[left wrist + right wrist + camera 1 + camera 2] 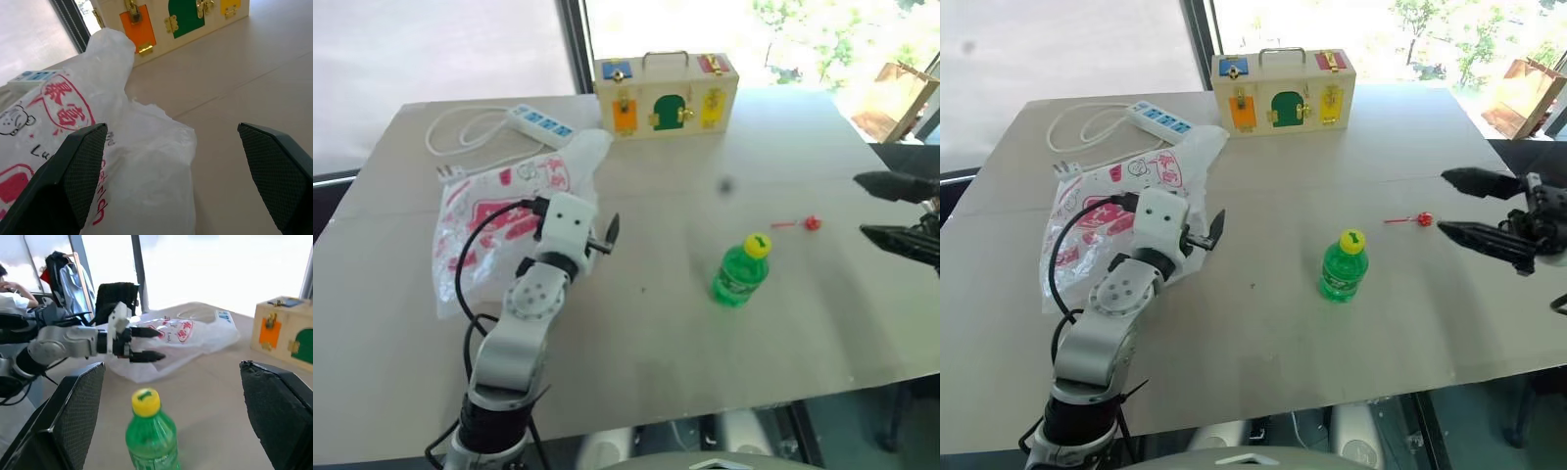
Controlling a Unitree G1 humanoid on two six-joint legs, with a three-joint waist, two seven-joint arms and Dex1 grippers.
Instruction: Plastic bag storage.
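Left pincer (1203,231) wide open, empty, plastic bag (1097,211) just beneath, ungrasped. Right pincer (1459,206) open, empty, well apart. Storage not begun.

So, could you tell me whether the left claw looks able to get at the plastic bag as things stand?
Probably yes: the left claw is open right beside the plastic bag, with nothing between them.

Beige table (636,343) beside sunlit windows (724,24)
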